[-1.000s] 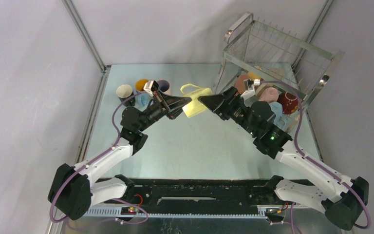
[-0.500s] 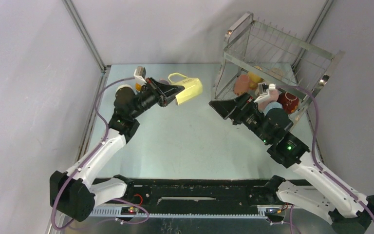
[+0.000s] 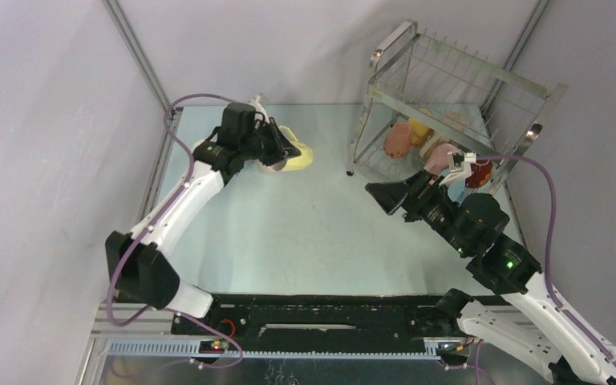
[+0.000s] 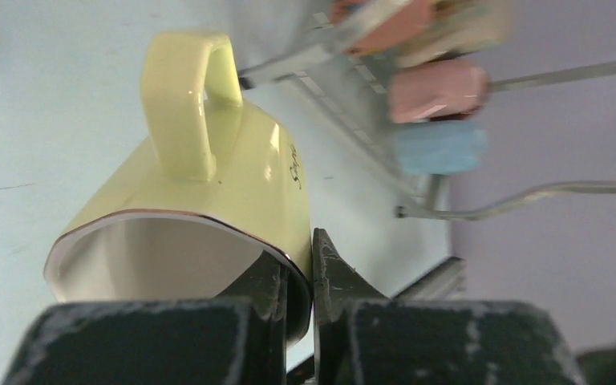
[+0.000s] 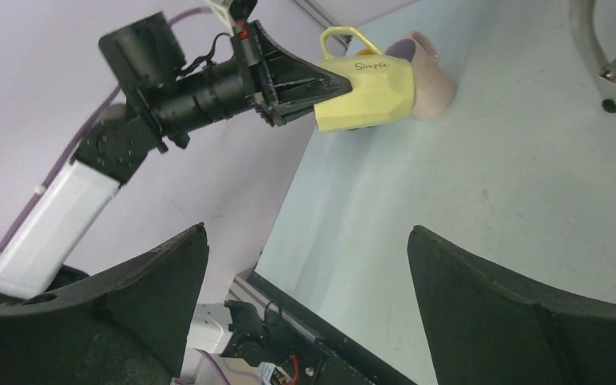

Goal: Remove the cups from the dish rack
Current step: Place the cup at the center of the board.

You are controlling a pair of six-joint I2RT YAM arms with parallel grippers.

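My left gripper (image 3: 287, 149) is shut on the rim of a yellow cup (image 3: 298, 154) at the back left of the table. In the left wrist view one finger is inside the yellow cup (image 4: 208, 184) and the other outside, with the left gripper (image 4: 301, 261) pinching its wall; its handle points up. The chrome wire dish rack (image 3: 459, 76) stands at the back right, holding a salmon cup (image 3: 399, 140), a yellow one (image 3: 419, 128), a pink one (image 3: 441, 154) and a dark red one (image 3: 478, 170). My right gripper (image 3: 378, 192) hangs open and empty in front of the rack.
A mauve cup (image 5: 431, 80) stands on the table just left of the held yellow cup (image 5: 365, 92). A rack foot (image 5: 609, 103) shows at the right wrist view's upper right. The left wall post (image 3: 140, 60) stands close behind the left arm.
The left arm has turned the yellow cup and lowered it. The right gripper has drawn back toward the rack's front, still open.
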